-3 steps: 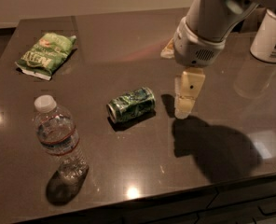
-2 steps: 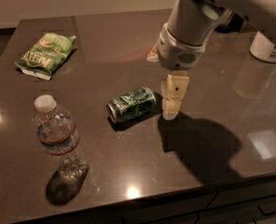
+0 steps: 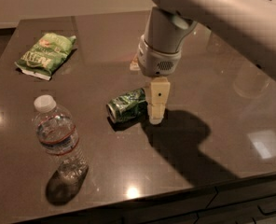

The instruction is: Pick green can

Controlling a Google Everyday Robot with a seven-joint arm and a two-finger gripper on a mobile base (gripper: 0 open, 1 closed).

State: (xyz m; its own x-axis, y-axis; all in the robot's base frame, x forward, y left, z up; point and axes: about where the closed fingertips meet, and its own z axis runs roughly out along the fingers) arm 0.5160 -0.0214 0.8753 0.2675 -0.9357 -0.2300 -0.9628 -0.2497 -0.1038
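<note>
Camera view has the end effector (image 3: 155, 118) low over the tabletop (image 3: 105, 181), its tip apparently just beside the green can (image 3: 127, 105), which lies on its side at its nine o'clock. Whether the gripper is open or closed I cannot tell. A sideways nudge could shove the can toward the water bottle (image 3: 58, 139) at eight o'clock, spoiling the grasp.
</note>
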